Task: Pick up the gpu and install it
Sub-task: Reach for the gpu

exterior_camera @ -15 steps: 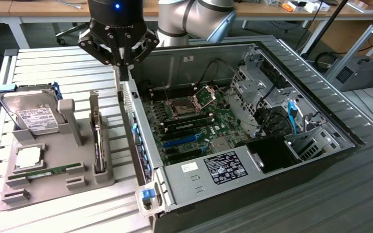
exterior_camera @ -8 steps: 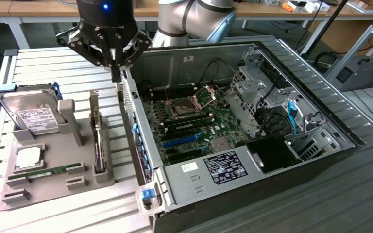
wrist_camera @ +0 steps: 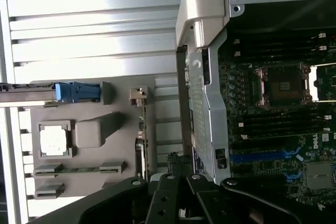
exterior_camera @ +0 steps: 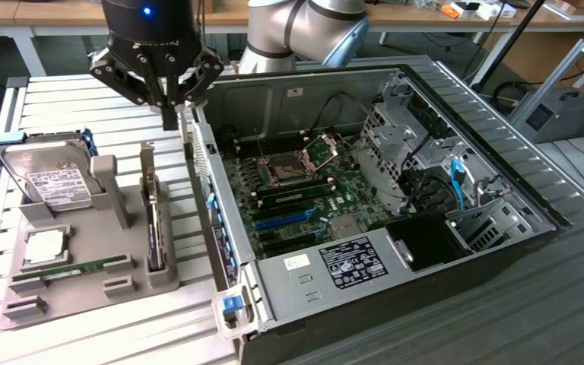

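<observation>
**Exterior view: gpu (exterior_camera: 152, 217) sitting in its holder, gripper (exterior_camera: 170, 122) pinched shut above and beside it**

Nearest the camera is the grey holder (exterior_camera: 94, 243) on the slatted table (exterior_camera: 119, 334), with the memory stick (exterior_camera: 79, 268) lying in a front slot. Going back, the gpu stands on edge in the slot on the side of the holder closest to the computer case (exterior_camera: 271, 103). It's untouched, nothing lifted out. Beyond that the hard drive (exterior_camera: 54, 182) leans in its blue frame. Higher up the gripper hangs to the case side of the card, just beside the case's side wall, with its fingers closed together and holding nothing (wrist view agrees: gripper (wrist_camera: 176, 169) empty, gpu (wrist_camera: 140, 140) edge-on in the holder).

What worries me:
- Closed fingers can't straddle a card this thin, so coming down on it like this would probably jab its top edge or metal bracket instead of gripping it.
- The gap between card and case wall looks tight, so a finger opening toward the case could catch the wall.
- A card gripped near one end might tilt and bind in its slot on the way up.
</observation>
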`<state>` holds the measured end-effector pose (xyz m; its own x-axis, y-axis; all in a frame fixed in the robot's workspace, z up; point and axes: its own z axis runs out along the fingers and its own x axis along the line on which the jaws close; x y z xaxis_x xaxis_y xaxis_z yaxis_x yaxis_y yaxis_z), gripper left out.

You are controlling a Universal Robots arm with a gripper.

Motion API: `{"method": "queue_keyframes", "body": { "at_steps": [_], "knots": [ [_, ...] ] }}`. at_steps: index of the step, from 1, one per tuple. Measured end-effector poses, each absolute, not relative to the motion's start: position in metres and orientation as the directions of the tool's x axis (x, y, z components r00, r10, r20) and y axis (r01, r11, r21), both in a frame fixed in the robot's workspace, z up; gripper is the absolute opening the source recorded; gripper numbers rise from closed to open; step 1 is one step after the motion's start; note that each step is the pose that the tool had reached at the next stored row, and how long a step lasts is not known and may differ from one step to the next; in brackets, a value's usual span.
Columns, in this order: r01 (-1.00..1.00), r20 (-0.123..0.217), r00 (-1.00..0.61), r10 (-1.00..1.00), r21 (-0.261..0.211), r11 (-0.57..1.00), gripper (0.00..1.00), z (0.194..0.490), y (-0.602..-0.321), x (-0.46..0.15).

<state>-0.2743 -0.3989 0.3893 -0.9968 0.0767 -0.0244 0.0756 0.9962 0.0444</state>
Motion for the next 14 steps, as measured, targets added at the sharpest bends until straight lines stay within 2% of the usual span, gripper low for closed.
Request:
{"method": "queue_keyframes", "body": {
  "at_steps": [14],
  "knots": [
    [0.076,-0.024,-0.997,0.077,0.044,0.996,0.11,0.3888,-0.3989,-0.2851]
  ]
}}
